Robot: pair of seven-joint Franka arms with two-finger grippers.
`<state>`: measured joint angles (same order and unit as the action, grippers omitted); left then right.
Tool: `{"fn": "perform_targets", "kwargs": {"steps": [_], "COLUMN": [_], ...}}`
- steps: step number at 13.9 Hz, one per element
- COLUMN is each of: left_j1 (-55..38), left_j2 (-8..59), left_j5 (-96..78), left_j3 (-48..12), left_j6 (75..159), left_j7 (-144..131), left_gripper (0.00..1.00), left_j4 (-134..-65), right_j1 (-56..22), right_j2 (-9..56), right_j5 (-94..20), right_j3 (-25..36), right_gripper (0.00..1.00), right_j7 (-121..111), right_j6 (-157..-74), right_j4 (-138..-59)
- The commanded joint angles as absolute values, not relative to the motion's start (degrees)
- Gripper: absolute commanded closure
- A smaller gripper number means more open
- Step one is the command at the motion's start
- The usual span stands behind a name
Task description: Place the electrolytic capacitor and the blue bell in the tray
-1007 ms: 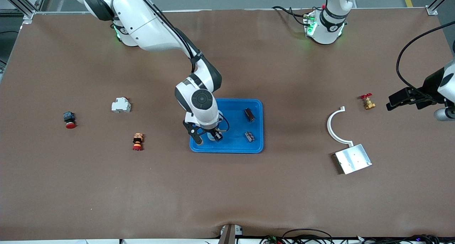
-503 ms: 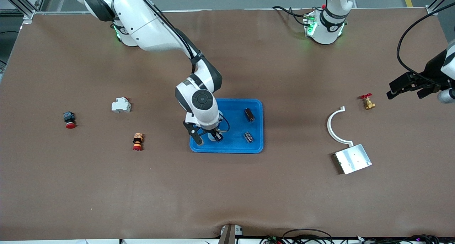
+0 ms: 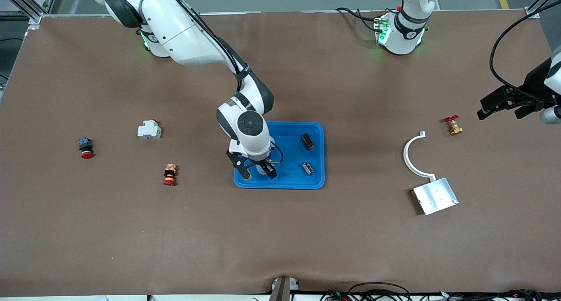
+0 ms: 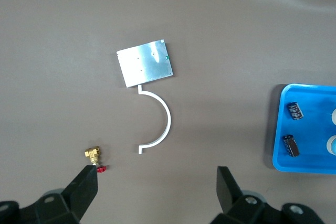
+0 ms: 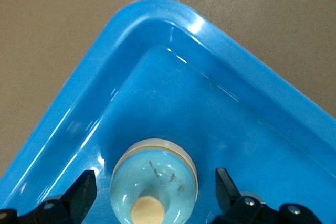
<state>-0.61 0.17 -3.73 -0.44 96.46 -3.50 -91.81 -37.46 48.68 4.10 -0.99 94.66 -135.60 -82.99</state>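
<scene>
The blue tray [image 3: 285, 185] lies mid-table. Two dark cylindrical capacitors [image 3: 307, 141] [image 3: 308, 168] lie in it at the end toward the left arm; they also show in the left wrist view [image 4: 295, 110]. The pale blue bell [image 5: 155, 179] with a cream knob stands on the tray floor [image 5: 173, 93] in a corner near the front camera. My right gripper [image 3: 258, 174] is low in the tray, open, one finger on each side of the bell and not touching it [image 5: 155, 181]. My left gripper [image 3: 499, 113] is open and empty in the air [image 4: 156, 182], over the table beside the brass valve.
A brass valve with a red handle [image 3: 453, 126], a white curved piece [image 3: 412, 158] and a metal plate [image 3: 435, 196] lie toward the left arm's end. A white block [image 3: 149, 129] and two red push buttons [image 3: 85, 147] [image 3: 169, 174] lie toward the right arm's end.
My left gripper has drawn back a little from the brass valve. My right gripper has stayed over the bell in the tray, with hardly any shift.
</scene>
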Motion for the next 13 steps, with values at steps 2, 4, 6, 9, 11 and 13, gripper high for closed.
{"fn": "perform_targets", "kwargs": {"steps": [2,4,6,9,11,13], "left_j1": [-0.1,-0.2,-0.1,0.0,-0.2,-0.2], "left_j2": [-1.2,-1.0,-0.7,-0.7,-0.5,-0.6], "left_j5": [-1.2,-1.1,-1.2,-1.5,-1.5,-1.5], "left_j3": [-1.3,-1.4,-1.2,-1.0,-1.1,-1.3], "left_j6": [94.5,94.4,94.3,90.6,89.1,88.9], "left_j7": [-2.7,-2.9,-2.9,-3.4,-3.5,-3.4], "left_gripper": [0.00,0.00,0.00,0.00,0.00,0.00], "left_j4": [-92.1,-92.0,-91.8,-90.5,-88.9,-88.2], "right_j1": [-37.8,-37.4,-36.1,-34.5,-33.3,-30.9], "right_j2": [49.0,48.0,47.6,45.5,43.4,41.3], "right_j5": [6.9,6.4,6.0,6.2,6.2,6.2], "right_j3": [-0.3,-0.4,-0.4,-0.6,-0.3,-0.3], "right_gripper": [0.00,0.00,0.00,0.00,0.00,0.00], "right_j7": [94.8,92.8,89.4,83.2,74.3,68.0], "right_j6": [-134.8,-133.3,-128.3,-123.3,-119.6,-116.8], "right_j4": [-81.2,-81.2,-79.0,-78.3,-78.6,-78.7]}}
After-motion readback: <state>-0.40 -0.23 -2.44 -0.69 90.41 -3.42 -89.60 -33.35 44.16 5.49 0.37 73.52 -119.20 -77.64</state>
